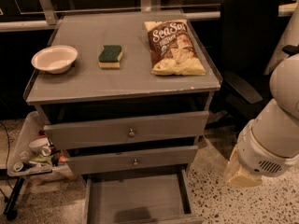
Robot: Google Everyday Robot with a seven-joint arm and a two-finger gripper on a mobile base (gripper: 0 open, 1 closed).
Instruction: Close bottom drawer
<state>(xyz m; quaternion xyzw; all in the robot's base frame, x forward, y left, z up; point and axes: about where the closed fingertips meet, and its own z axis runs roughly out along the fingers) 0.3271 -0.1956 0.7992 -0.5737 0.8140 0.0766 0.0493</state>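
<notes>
**Bottom drawer pulled out, gripper off to its right**

A grey cabinet (126, 80) is seen from above and in front. On its top, a white bowl (54, 58) is set at the left, a green and yellow sponge (110, 56) near the middle, and a bag of chips (174, 47) at the right, all well apart. A black office chair (247, 45) stands just beside the cabinet's right side, behind the robot's white arm (275, 134). A low tray of cans and clutter (35, 155) is placed against the left side.

Below the top drawer (126, 130) and the middle drawer (133, 160), the bottom drawer (135, 195) is drawn far out toward the camera, its inside exposed and its front panel cut by the lower edge.

The gripper (240, 175) is held low at the right, near the drawer's right wall but apart from it, with speckled floor (210, 190) between them. Whether it is released or clenched cannot be told.
</notes>
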